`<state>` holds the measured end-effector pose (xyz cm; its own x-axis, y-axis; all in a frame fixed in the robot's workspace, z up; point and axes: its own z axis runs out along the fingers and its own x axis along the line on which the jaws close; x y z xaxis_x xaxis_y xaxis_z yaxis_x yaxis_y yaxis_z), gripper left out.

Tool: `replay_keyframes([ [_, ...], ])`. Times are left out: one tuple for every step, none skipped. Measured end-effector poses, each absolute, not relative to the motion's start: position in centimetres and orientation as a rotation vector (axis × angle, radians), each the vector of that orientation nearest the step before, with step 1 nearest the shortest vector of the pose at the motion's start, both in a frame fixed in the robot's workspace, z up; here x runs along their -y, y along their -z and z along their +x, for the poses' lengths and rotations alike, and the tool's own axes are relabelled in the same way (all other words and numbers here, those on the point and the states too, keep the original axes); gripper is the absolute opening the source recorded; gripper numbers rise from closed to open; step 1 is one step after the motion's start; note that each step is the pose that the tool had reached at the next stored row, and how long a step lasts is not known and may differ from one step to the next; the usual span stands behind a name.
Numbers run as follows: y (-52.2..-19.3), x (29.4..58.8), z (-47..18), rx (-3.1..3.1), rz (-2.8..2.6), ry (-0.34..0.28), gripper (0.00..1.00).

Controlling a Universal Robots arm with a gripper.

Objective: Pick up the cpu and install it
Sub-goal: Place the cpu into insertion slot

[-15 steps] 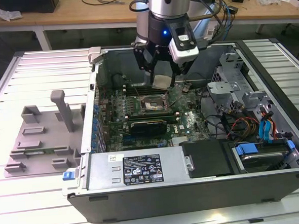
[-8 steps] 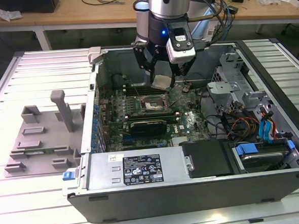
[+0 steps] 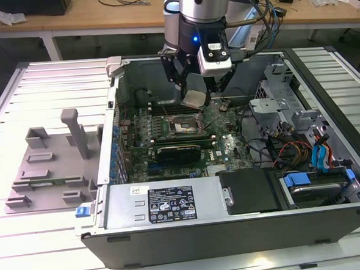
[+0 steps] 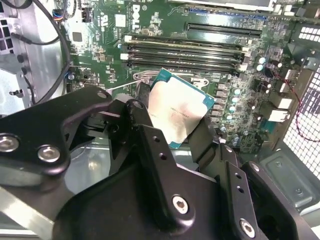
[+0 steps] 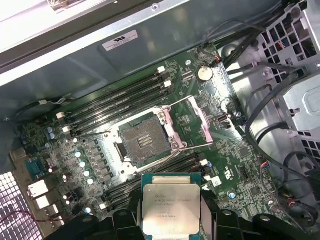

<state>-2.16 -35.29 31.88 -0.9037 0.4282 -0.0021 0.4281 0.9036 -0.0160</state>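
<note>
The cpu [image 5: 171, 206] is held flat, silvery top up, between the black fingers [image 5: 216, 225] of the gripper [image 5: 171, 220], above the green motherboard [image 5: 235, 165]. The socket [image 5: 145, 141] is seen uncovered near the board's middle, its metal frame [image 5: 192, 120] swung open, with memory slots [image 5: 115, 97] along two sides. The cpu is seen apart from the socket.

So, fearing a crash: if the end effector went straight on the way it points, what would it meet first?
Probably the motherboard beside the open socket, with the cpu in the end effector touching first; depth is unclear.
</note>
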Motion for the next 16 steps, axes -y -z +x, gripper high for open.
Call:
replay_keyframes([
  [-31.88, 35.29, -2.16, 3.060, -0.704, -0.025, 0.55],
  [-31.88, 35.29, -2.16, 3.057, -0.717, -0.026, 0.55],
  [-31.88, 35.29, -2.16, 3.054, -0.730, -0.026, 0.55],
  [-31.88, 35.29, -2.16, 3.050, -0.745, -0.027, 0.55],
  [-31.88, 35.29, -2.16, 3.048, -0.755, -0.027, 0.55],
  [-31.88, 35.29, -2.16, 3.046, -0.763, -0.027, 0.55],
  [-31.87, 35.29, -2.16, 3.042, -0.779, -0.027, 0.55],
  [-31.87, 35.29, -2.16, 3.040, -0.787, -0.027, 0.55],
  [-31.87, 35.29, -2.16, 3.037, -0.795, -0.027, 0.55],
  [-31.87, 35.29, -2.16, 3.035, -0.804, -0.027, 0.55],
  [-31.87, 35.29, -2.16, 3.032, -0.813, -0.027, 0.55],
  [-31.87, 35.29, -2.16, 3.029, -0.826, -0.027, 0.55],
  [-31.87, 35.29, -2.16, 3.025, -0.840, -0.027, 0.55],
  [-31.87, 35.29, -2.16, 3.021, -0.854, -0.027, 0.55],
  [-31.86, 35.29, -2.16, 3.017, -0.868, -0.027, 0.55],
  [-31.86, 35.29, -2.16, 3.014, -0.878, -0.028, 0.55],
])
